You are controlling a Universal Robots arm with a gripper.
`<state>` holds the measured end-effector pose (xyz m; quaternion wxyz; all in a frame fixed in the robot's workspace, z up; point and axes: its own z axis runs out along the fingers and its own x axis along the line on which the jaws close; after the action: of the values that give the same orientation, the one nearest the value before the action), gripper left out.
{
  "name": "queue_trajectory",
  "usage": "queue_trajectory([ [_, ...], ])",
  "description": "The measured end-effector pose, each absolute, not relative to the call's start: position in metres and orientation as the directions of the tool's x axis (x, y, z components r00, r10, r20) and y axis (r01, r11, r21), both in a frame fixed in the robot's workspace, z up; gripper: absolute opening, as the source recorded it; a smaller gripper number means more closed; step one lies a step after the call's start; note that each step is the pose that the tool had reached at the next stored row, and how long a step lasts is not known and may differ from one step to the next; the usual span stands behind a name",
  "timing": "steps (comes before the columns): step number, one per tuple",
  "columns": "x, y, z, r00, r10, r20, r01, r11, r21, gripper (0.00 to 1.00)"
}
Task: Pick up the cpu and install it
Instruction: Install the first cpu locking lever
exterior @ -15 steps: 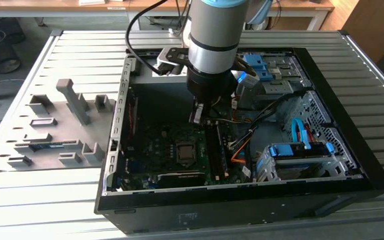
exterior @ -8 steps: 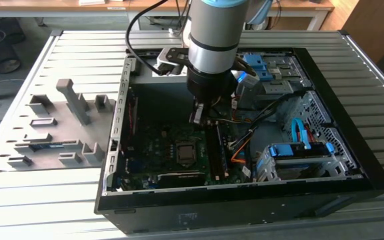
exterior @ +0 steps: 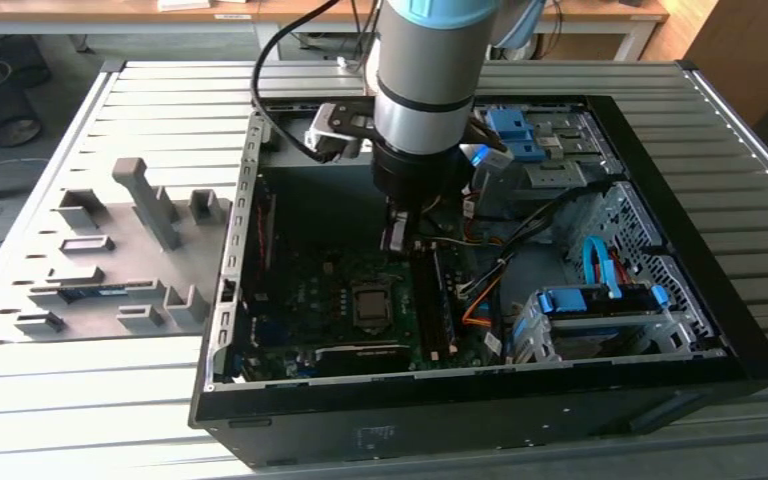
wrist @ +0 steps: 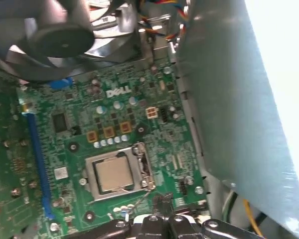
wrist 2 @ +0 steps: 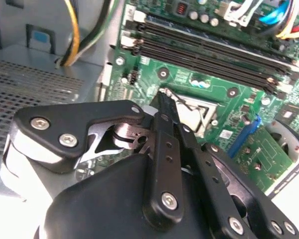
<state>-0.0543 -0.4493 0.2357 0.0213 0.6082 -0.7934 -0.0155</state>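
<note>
- So the cpu is already sitting in its socket on the motherboard. In the first wrist view I can see its pale silvery top square inside the metal frame, flat as far as I can tell.
- My tool hangs right over the board, inside the open pc case. In the exterior view the arm comes straight down into the case and the tip sits just on the far side of the socket, maybe a touch toward that view's right.
- The chip is square, so there's no long axis to line up with. What matters is that it lies below and just ahead of my fingertips, close but not touching from what I can see.
- Tool state: in the second wrist view the two black fingers run together to a narrow tip with no gap I can make out, so I'd call it closed. Nothing is pinched between them.
- That tip seems to be right by the thin wire retention lever at the socket's edge. I can't tell if it's actually touching it or just hovering next to it.
- Memory slots run alongside the socket, close by, and a fan sits further off.
- Over on the desk, on the exterior view's left, there's a grey fixture tray, well apart from all this.
</note>
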Motion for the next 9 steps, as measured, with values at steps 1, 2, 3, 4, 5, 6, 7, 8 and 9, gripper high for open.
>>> queue_trajectory([
  [1, -0.0548, -0.4523, 0.2353, -0.259, -0.966, 0.015, -0.964, 0.259, 0.051, 0.1],
  [2, -0.0549, -0.4545, 0.2348, -0.257, -0.966, 0.015, -0.965, 0.258, 0.051, 0.1],
  [3, -0.0549, -0.4553, 0.2342, -0.253, -0.967, 0.015, -0.966, 0.254, 0.051, 0.1],
  [4, -0.0549, -0.4552, 0.2336, -0.242, -0.97, 0.014, -0.969, 0.243, 0.051, 0.1],
  [5, -0.0549, -0.4553, 0.2331, -0.227, -0.974, 0.015, -0.972, 0.228, 0.051, 0.1],
  [6, -0.0549, -0.4553, 0.2326, -0.213, -0.977, 0.015, -0.976, 0.213, 0.051, 0.1],
  [7, -0.0549, -0.4554, 0.2322, -0.2, -0.98, 0.015, -0.978, 0.2, 0.051, 0.1],
  [8, -0.0549, -0.4556, 0.2319, -0.189, -0.982, 0.015, -0.981, 0.19, 0.051, 0.1],
  [9, -0.055, -0.456, 0.2315, -0.181, -0.983, 0.015, -0.982, 0.182, 0.051, 0.1],
])
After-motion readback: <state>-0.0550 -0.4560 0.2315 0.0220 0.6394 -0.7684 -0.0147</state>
